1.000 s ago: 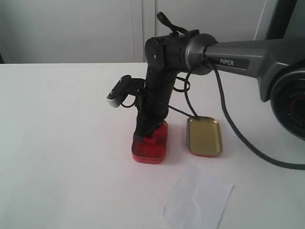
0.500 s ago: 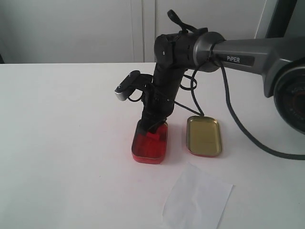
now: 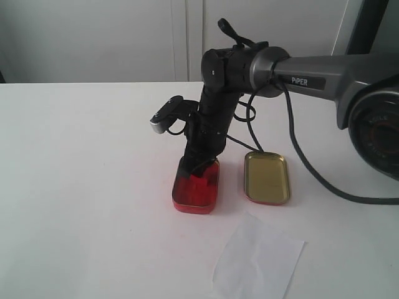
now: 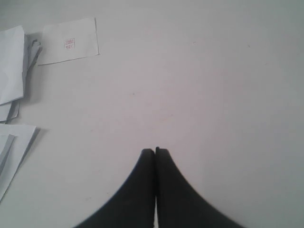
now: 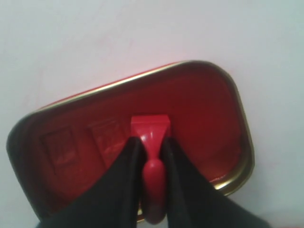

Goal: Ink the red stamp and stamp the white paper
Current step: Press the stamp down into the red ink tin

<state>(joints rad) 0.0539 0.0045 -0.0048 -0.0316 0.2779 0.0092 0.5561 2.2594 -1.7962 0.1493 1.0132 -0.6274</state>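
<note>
My right gripper (image 3: 198,170) is shut on the red stamp (image 3: 199,180), its fingers (image 5: 128,156) clamping the knobbed handle. The stamp's block base (image 5: 150,127) points down into the shallow red ink tin (image 3: 187,198). I cannot tell whether it touches the pad (image 5: 204,109). The white paper (image 3: 259,261) lies flat near the table's front edge, in front of the tins and to their right. It is apart from the gripper. My left gripper (image 4: 155,151) shows only in the left wrist view, shut on nothing above bare table.
A gold-coloured tin (image 3: 267,178) lies open just right of the red tin. A black cable (image 3: 312,180) trails across the table from the right arm. In the left wrist view, one paper slip with a red imprint (image 4: 69,42) lies beside several other white sheets (image 4: 12,61).
The right arm's wrist has swung right and a little more upright, and the gripper tip has shifted slightly towards the tin's back. The stamp stays gripped inside the red tin.
</note>
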